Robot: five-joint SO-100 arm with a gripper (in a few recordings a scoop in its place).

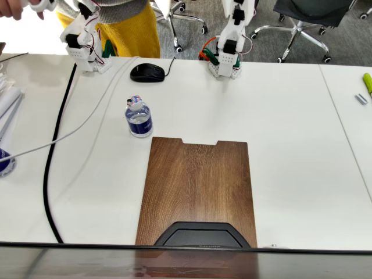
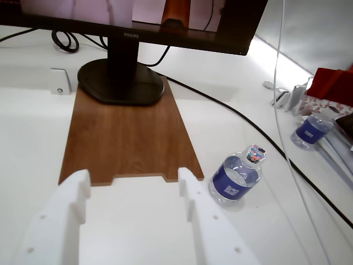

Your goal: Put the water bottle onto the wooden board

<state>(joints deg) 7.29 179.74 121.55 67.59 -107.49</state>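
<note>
Standing upright on the white table [image 1: 279,116], the water bottle [image 1: 139,118] sits just off the wooden board [image 1: 197,186], beside the corner of its notched short edge. In the wrist view the gripper [image 2: 132,190] hangs near that notch with its white fingers [image 2: 190,193] partly open, holding nothing. A monitor stand [image 2: 120,83] rests on the board's far end.

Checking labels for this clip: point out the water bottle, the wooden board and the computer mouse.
water bottle [image 1: 139,120], fixed view, blue label.
wooden board [image 1: 197,186], fixed view, bare middle.
computer mouse [image 1: 147,72], fixed view, top shell.
</note>
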